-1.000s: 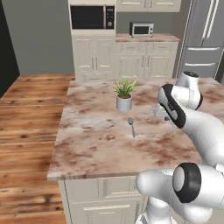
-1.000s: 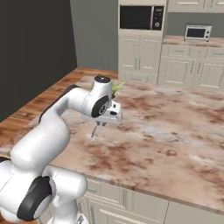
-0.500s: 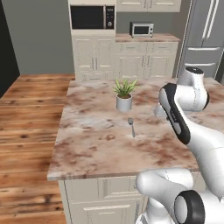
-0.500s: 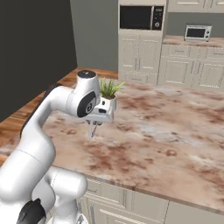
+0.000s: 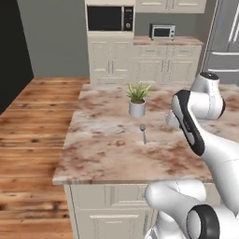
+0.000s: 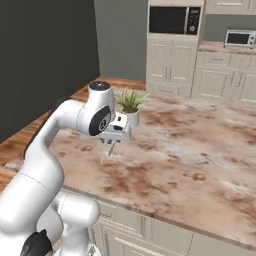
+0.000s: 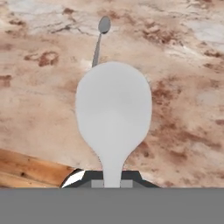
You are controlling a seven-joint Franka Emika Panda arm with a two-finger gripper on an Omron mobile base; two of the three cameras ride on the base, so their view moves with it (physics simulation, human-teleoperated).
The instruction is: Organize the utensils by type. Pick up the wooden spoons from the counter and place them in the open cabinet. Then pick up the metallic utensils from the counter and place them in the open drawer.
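The gripper (image 6: 111,145) grasps a grey metal spoon (image 7: 113,118) above the marbled island counter (image 5: 107,149), where a second metal spoon (image 5: 143,133) lies near a potted plant (image 5: 137,99).

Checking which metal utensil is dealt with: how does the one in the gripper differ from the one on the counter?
The held metal spoon hangs in the air, clamped by its handle in the shut gripper; the other metal spoon lies flat on the counter, free of any grip. In the hand view the held one's head looks pale and broad, the lying one's small and darker, though nearness may explain that. Both are grey with round heads and thin handles.
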